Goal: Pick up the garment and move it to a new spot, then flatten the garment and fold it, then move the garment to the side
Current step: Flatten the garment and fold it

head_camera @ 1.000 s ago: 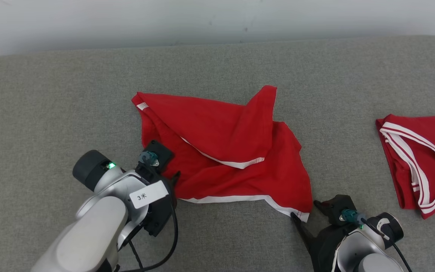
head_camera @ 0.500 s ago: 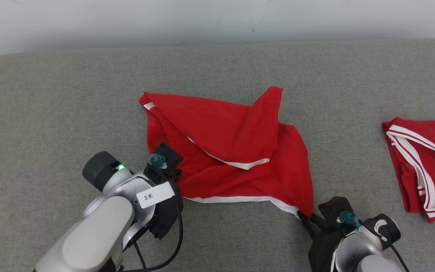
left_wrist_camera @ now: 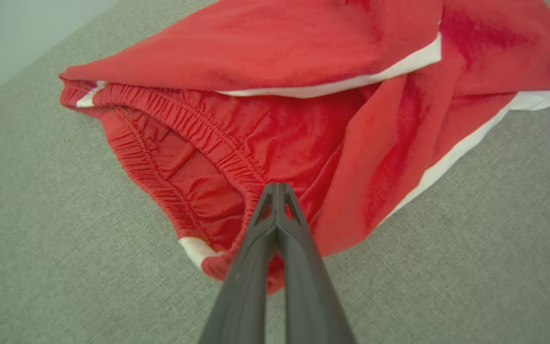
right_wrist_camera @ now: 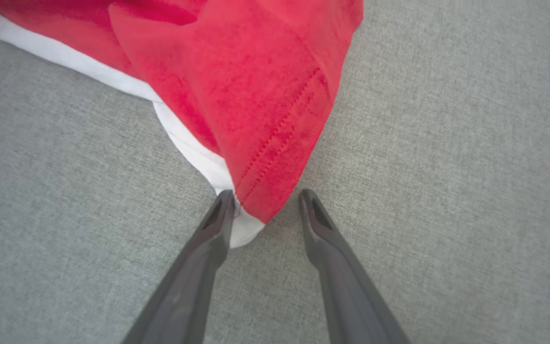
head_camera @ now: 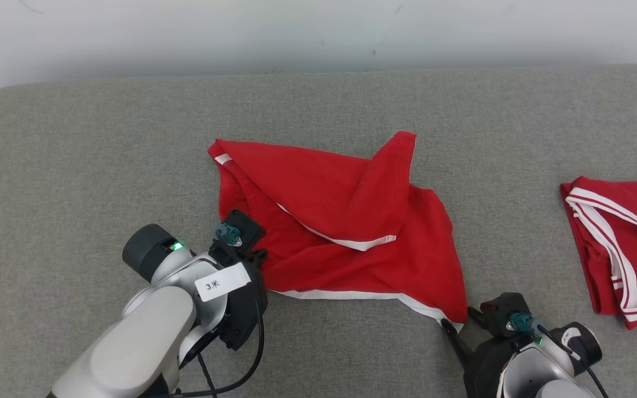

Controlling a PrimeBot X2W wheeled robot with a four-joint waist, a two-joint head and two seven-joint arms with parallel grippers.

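Note:
The garment (head_camera: 340, 221) is a pair of red shorts with white trim, lying crumpled in the middle of the grey padded surface (head_camera: 75, 166). My left gripper (head_camera: 257, 255) is at its near left edge. In the left wrist view that gripper (left_wrist_camera: 277, 188) is shut, its tips pinched on the gathered elastic waistband of the garment (left_wrist_camera: 303, 119). My right gripper (head_camera: 460, 323) is at the near right corner. In the right wrist view it (right_wrist_camera: 265, 198) stands open, with the white-hemmed corner of the garment (right_wrist_camera: 256, 95) lying between its fingers.
A second red garment with white stripes (head_camera: 622, 243) lies at the right edge of the surface. A pale wall (head_camera: 318, 33) runs along the far side. Bare grey surface stretches to the left and along the near edge.
My left gripper has shut on the waistband. My right gripper closed in on the corner and has opened again. The head camera has shifted a little.

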